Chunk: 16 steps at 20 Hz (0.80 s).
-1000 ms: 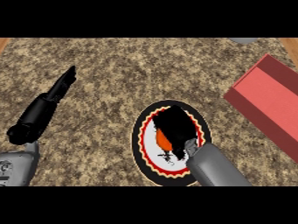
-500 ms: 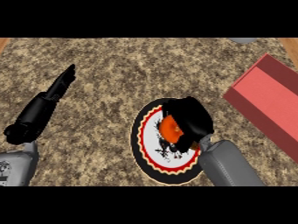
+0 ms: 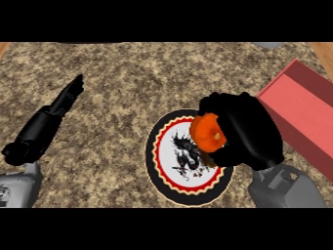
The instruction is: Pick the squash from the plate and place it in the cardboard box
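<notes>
R hand (image 3: 244, 132) curled round squash (image 3: 208, 133) at plate (image 3: 175, 188) rim — L hand (image 3: 50, 117) resting, fingers straight.

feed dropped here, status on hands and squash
Right hand curled round squash, at right side of plate. Left hand open, resting at left. Box to the right, only counter between.

Single head view: looks steeply down onto counter (image 3: 126, 73), near.
</notes>
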### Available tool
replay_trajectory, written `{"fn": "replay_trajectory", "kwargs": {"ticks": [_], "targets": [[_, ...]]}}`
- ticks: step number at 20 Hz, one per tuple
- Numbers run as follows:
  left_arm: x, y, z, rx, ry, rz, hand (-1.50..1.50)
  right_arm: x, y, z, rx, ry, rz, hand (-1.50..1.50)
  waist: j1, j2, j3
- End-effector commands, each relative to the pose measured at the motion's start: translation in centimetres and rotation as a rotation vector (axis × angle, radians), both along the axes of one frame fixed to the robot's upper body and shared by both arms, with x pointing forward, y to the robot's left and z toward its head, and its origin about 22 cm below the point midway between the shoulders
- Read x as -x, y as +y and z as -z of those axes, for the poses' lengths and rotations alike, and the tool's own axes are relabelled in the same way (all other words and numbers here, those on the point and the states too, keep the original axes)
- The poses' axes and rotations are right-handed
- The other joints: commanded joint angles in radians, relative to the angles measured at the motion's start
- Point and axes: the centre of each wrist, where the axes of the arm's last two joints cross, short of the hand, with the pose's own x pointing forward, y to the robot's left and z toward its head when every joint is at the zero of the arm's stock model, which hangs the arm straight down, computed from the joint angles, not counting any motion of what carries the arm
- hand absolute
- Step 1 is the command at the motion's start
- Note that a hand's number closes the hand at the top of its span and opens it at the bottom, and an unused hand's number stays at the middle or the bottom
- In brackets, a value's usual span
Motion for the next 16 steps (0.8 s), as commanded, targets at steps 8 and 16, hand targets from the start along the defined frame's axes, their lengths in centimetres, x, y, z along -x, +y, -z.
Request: {"fn": "replay_trajectory", "kwargs": {"ticks": [8,16], "targets": [[0.4,0.1,1.1,0.010,0.005,-0.012,0.00,0.7,-7.4,-7.7,-0.310,-0.158,0.449,1.50,0.001,0.001,0.000],[-0.8,-0.3,-0.2,-0.008,-0.013,0.004,0.00,-4.6,-17.4,-9.1,-0.325,-0.158,0.588,1.50,0.011,0.007,0.001]]}}
